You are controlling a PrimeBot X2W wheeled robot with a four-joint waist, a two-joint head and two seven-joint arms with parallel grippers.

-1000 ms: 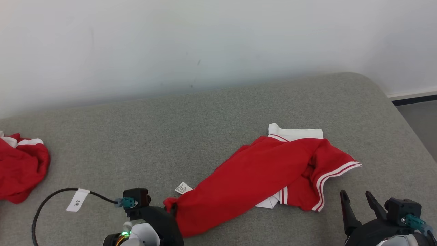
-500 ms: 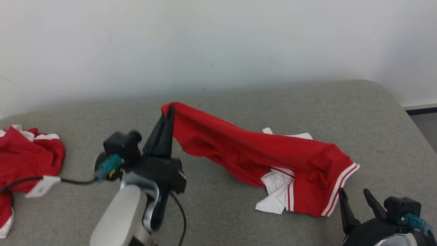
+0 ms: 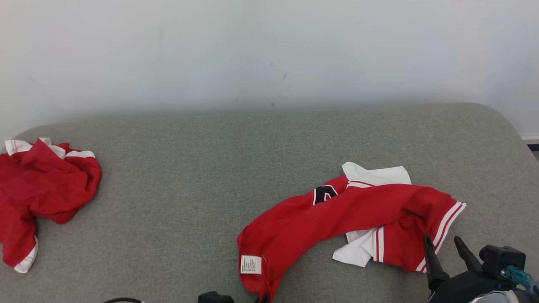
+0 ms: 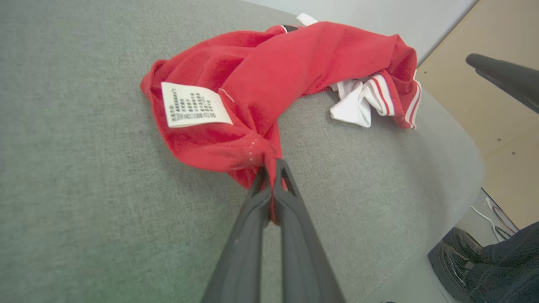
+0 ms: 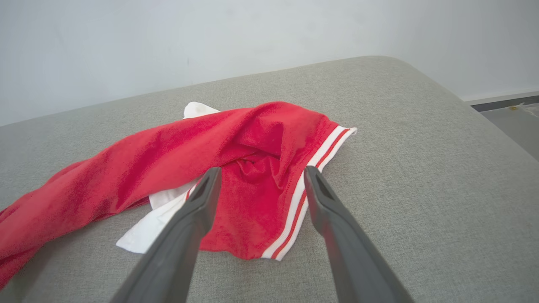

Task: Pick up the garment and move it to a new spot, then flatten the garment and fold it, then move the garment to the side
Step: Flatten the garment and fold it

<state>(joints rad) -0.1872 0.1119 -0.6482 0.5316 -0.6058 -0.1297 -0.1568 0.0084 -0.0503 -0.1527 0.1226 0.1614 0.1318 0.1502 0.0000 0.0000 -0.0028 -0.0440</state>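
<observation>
Lifted a moment ago, now dragged garment (image 3: 337, 214) down to lower centre — pinched at hem (image 4: 252, 155) in clamped left hand (image 4: 273, 167), right hand (image 3: 441, 240) gaping empty — flattening likely next

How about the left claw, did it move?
Yes. The left claw came down, away from the wall toward the cushion's near edge, with the red shirt's end.

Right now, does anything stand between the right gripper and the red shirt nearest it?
Nothing visible does. The right gripper, open, points straight at the striped edge of the shirt, close by. The left gripper is shut on its other end.
</observation>
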